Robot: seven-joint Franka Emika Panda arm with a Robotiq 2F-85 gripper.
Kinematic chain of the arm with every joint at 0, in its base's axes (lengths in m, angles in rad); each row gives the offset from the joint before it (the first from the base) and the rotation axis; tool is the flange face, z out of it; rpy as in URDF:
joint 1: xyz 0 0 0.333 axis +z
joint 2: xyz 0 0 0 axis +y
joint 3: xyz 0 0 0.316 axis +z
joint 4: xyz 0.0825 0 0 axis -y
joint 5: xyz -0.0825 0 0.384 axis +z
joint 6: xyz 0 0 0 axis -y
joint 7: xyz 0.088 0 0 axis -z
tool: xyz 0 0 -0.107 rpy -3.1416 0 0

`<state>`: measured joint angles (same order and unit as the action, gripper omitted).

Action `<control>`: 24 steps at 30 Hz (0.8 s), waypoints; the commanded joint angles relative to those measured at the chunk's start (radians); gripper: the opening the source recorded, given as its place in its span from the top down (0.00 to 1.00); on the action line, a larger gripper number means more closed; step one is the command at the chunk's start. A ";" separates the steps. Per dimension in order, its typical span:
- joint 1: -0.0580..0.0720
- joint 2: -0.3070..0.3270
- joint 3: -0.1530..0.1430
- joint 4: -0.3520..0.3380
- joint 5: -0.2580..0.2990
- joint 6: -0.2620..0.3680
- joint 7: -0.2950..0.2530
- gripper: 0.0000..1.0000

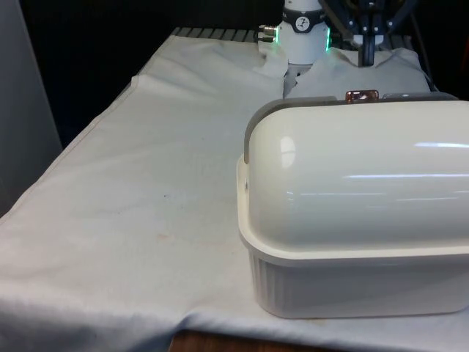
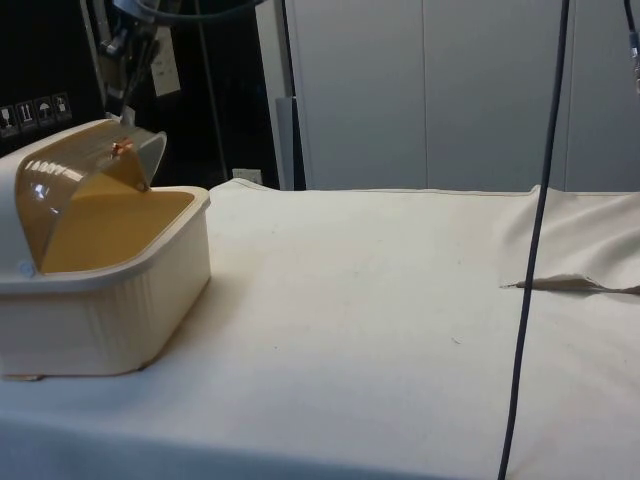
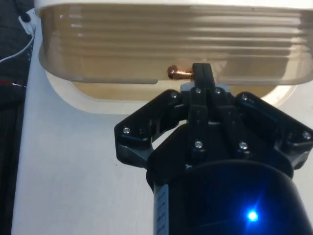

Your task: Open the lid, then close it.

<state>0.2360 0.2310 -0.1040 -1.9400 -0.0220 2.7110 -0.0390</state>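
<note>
The bread box (image 1: pixel 352 220) is sitting on the white-clothed table (image 1: pixel 132 191), at the front view's right and near the table's near edge, with its rounded cream back turned to that camera. In the side view the box (image 2: pixel 100 300) is standing at the picture's left, its ribbed cream base resting on the cloth.

The lid (image 2: pixel 90 190), a curved translucent amber cover, is standing partly raised: its front edge is hanging above the base's rim, leaving a gap through which the inside is showing. A small copper knob (image 2: pixel 122 147) is sticking out near that front edge; in the front view the knob (image 1: pixel 361 95) is peeking over the top of the box.

The claw (image 3: pixel 202 73) is hovering right at the lid's edge (image 3: pixel 171 49), beside the knob (image 3: pixel 178 73). Its black fingers (image 3: pixel 203 81) are pressing together in the wrist view, clenched, with the knob lying just beside them; whether they are pinching any part of the knob cannot be told. In the side view the arm's dark end (image 2: pixel 135 45) is hanging just above the lid.
</note>
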 commanded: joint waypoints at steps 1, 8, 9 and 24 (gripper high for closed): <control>0.002 -0.005 0.001 -0.010 -0.003 0.011 0.001 1.00; 0.008 -0.021 0.009 -0.042 -0.009 0.012 -0.001 1.00; 0.008 -0.023 0.011 -0.047 -0.009 0.012 -0.001 1.00; 0.009 -0.017 0.035 -0.095 -0.003 0.000 -0.010 1.00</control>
<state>0.2450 0.2190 -0.0680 -2.0350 -0.0250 2.7110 -0.0490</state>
